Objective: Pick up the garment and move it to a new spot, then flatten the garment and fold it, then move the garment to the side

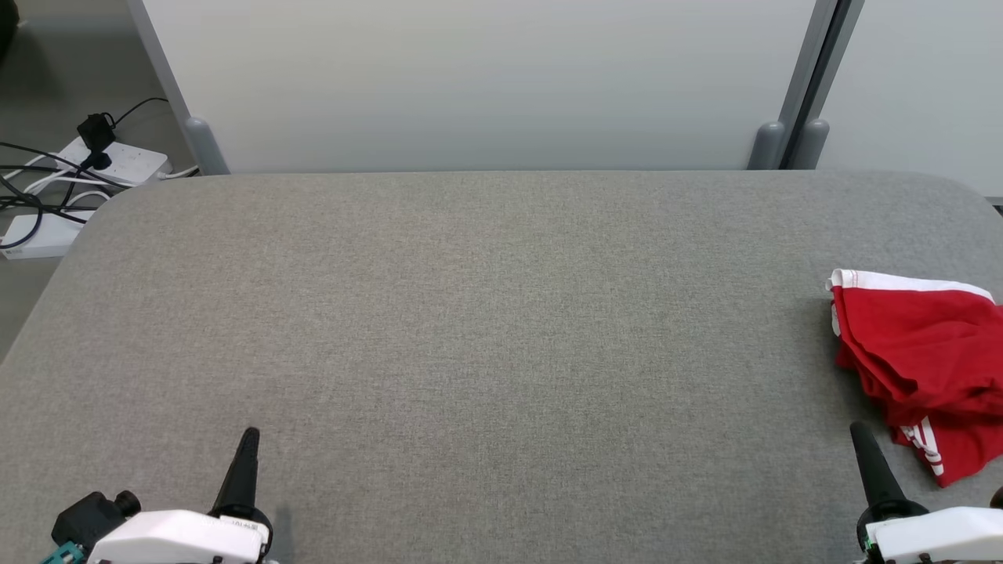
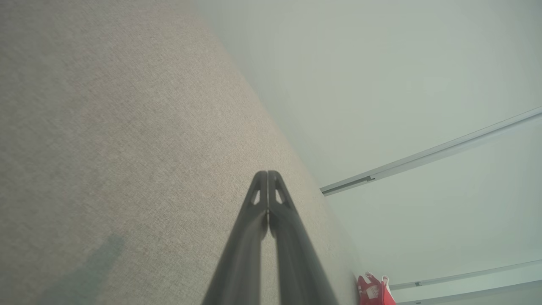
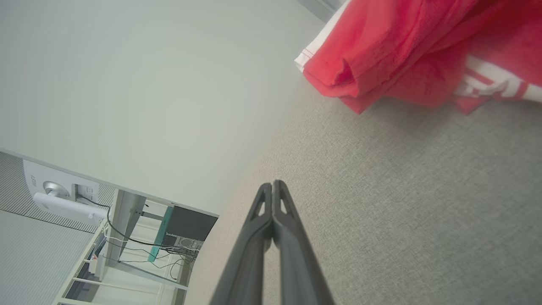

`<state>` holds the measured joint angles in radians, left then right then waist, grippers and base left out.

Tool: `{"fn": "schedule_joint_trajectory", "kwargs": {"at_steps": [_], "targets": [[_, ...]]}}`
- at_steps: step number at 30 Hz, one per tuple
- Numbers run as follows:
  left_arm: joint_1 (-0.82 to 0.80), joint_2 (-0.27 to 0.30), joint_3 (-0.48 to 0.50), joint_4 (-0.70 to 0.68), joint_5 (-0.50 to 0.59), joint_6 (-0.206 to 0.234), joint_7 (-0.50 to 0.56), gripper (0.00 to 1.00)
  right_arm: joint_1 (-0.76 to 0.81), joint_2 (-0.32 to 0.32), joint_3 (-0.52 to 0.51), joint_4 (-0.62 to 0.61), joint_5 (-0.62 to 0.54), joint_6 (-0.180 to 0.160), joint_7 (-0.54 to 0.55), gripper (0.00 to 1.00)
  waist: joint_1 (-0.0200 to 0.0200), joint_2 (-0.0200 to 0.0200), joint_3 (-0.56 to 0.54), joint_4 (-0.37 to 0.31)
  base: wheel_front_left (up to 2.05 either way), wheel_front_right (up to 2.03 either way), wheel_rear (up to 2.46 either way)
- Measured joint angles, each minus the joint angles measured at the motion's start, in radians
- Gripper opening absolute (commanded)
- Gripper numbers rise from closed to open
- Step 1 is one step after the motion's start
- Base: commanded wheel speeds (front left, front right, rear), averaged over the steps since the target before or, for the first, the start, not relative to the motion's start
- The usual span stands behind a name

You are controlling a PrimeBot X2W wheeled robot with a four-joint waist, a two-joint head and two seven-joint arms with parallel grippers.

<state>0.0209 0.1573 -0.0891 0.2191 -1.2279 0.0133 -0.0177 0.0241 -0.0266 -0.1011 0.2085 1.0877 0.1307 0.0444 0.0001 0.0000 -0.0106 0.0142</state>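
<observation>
The garment is a bright red piece of clothing, bunched into a loose heap of soft folds and overlapping layers rather than lying flat. A white band with thin red stitching runs along its far edge, and white stripes show on a red flap at its near corner. It lies on the grey fabric-covered table at the robot's far right, close to the table's right side, and the edge of the head view cuts part of it off. In the right wrist view a folded red edge lies over a white-striped layer and casts a shadow on the grey surface. The right gripper is near the table's front edge, just beside the garment's near corner but apart from it, its two dark fingers pressed together on nothing. The left gripper is at the front left of the table, well apart from the garment, likewise clenched with its tips touching and nothing between them. Behind the table stands a pale wall panel, and on the floor at the far left lie white power strips with black cables.
</observation>
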Motion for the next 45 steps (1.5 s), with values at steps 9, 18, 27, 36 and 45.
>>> {"fn": "schedule_joint_trajectory", "kwargs": {"at_steps": [9,18,27,36,45], "targets": [[-0.011,-0.019,0.032,0.011,-0.074,-0.029,0.02,0.0,-0.021,-0.002,-0.012,0.007,0.104,0.0,0.01,0.0,0.0,0.0,0.003,-0.003,0.0,0.0,0.0],[-0.034,-0.046,0.063,0.019,-0.15,-0.053,0.048,0.0,-0.039,-0.004,-0.016,0.028,0.203,0.0,0.019,0.0,-0.0001,0.0,0.006,-0.006,0.0,0.0,0.0],[-0.041,-0.073,0.1,0.029,-0.233,-0.084,0.073,0.0,-0.059,-0.005,-0.02,0.035,0.316,0.0,0.036,0.0,0.0,0.0,0.009,-0.009,0.0,0.0,0.0],[-0.055,-0.088,0.132,0.041,-0.311,-0.11,0.1,0.0,-0.066,-0.006,-0.023,0.047,0.419,0.0,0.049,0.0,-0.0001,0.0,0.011,-0.012,0.0,0.0,0.0],[-0.072,-0.111,0.161,0.049,-0.38,-0.136,0.121,0.0,-0.083,-0.008,-0.027,0.063,0.509,-0.002,0.061,0.0,-0.0001,0.0,0.014,-0.014,0.0,0.0,0.0]]}}
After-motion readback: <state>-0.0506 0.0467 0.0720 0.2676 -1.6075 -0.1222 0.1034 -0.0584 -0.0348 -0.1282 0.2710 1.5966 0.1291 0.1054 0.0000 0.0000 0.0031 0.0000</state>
